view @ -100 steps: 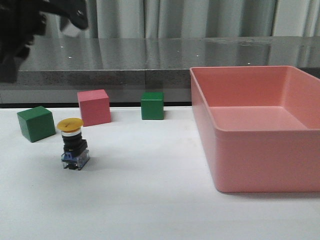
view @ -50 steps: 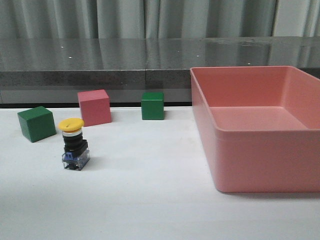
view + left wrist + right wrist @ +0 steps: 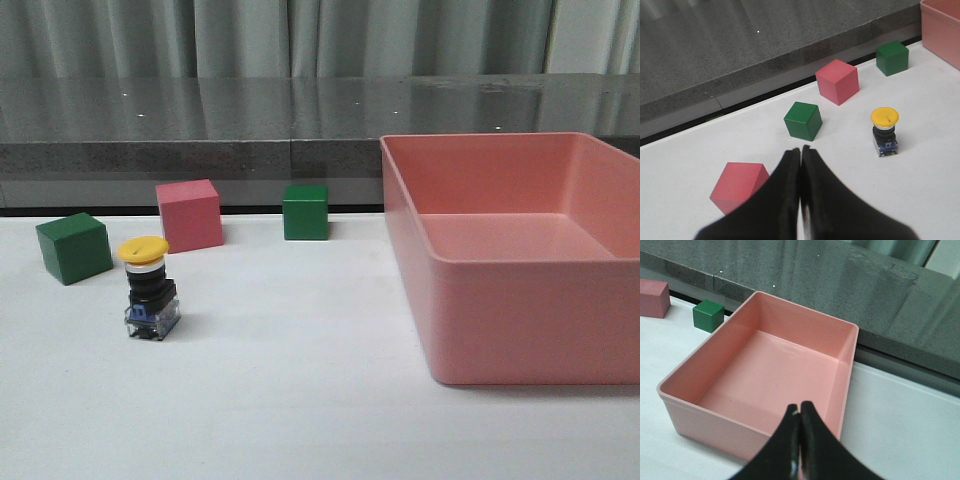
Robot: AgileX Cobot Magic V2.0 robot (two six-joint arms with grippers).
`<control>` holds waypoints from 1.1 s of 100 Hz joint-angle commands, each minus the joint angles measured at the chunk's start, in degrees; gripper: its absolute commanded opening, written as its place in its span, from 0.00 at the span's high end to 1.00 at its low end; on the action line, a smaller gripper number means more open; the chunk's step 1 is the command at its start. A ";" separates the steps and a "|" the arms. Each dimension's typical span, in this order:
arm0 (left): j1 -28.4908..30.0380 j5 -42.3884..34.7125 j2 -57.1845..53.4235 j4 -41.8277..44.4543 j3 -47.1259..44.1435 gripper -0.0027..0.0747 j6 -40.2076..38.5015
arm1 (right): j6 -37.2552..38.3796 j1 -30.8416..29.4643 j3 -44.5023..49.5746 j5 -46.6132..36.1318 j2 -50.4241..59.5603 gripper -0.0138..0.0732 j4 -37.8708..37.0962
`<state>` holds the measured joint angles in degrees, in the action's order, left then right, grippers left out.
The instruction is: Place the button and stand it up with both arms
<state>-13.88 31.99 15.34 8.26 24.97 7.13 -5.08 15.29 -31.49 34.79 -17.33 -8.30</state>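
While both end effectors stay closed — button (image 3: 150, 288) stands upright.

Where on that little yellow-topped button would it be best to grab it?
Probably the black cylindrical body of the button, just under the wide yellow cap. It stands upright on its clear-blue base, so an end effector coming from above or the side could close around that narrower middle; the cap overhanging it would help stop it slipping out.
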 commanded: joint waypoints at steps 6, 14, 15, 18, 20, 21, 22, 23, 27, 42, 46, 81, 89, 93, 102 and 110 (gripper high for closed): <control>0.15 -8.98 -8.53 -2.21 -4.14 0.99 -0.92 | -0.13 -0.35 -1.40 -4.83 -0.53 0.91 -0.92; 0.15 -10.58 -12.94 -2.77 -6.68 0.99 -0.92 | -0.13 -0.35 -1.40 -4.83 -0.53 0.91 -0.92; 0.15 -10.56 -13.23 -2.77 -6.83 0.99 -0.92 | -0.13 -0.35 -1.40 -4.83 -0.53 0.91 -0.92; 0.15 -10.45 -14.28 -2.77 -7.40 0.99 -0.92 | -0.13 -0.35 -1.40 -4.83 -0.53 0.91 -0.92; 0.15 -10.35 -14.96 -2.77 -7.78 0.99 -0.92 | -0.13 -0.35 -1.40 -4.83 -0.53 0.91 -0.92; 0.15 -10.34 -15.34 -2.77 -8.04 0.99 -0.92 | -0.13 -0.35 -1.40 -4.83 -0.53 0.91 -0.92; 0.15 -10.24 -15.53 -2.77 -8.15 0.99 -0.92 | -0.13 -0.35 -1.40 -4.83 -0.53 0.91 -0.92; 0.15 -10.25 -15.70 -2.77 -8.38 0.99 -0.92 | -0.13 -0.35 -1.40 -4.83 -0.53 0.91 -0.92; 0.15 -10.25 -16.53 -2.77 -9.00 0.99 -0.92 | -0.13 -0.35 -1.40 -4.83 -0.53 0.91 -0.92; 0.15 -10.25 -17.04 -2.77 -11.06 0.99 -0.92 | -0.13 -0.35 -1.40 -4.83 -0.53 0.91 -0.92; 0.15 -10.25 -17.04 -2.77 -11.30 0.99 -0.92 | -0.13 -0.35 -1.40 -4.83 -0.53 0.91 -0.92; 0.15 -11.20 -17.04 -2.77 -12.97 0.99 -1.21 | -0.13 -0.35 -1.40 -4.83 -0.53 0.91 -0.92; 0.15 -14.44 -17.04 -1.95 -14.66 0.99 -1.82 | -0.13 -0.35 -1.40 -4.83 -0.53 0.91 -0.92; 0.40 -16.96 -17.04 -0.57 -15.84 0.99 -2.37 | -0.13 -0.35 -1.40 -4.83 -0.53 0.91 -0.92; 2.59 -22.96 -17.04 1.05 -18.86 0.99 -6.14 | -0.13 -0.35 -1.40 -4.83 -0.53 0.91 -0.92; 5.81 -25.49 -17.04 -0.50 -21.12 0.99 -7.75 | -0.13 -0.35 -1.40 -4.83 -0.53 0.91 -0.92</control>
<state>-10.94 14.84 -0.28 8.47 4.27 2.22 -5.08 15.29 -31.49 34.79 -17.33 -8.30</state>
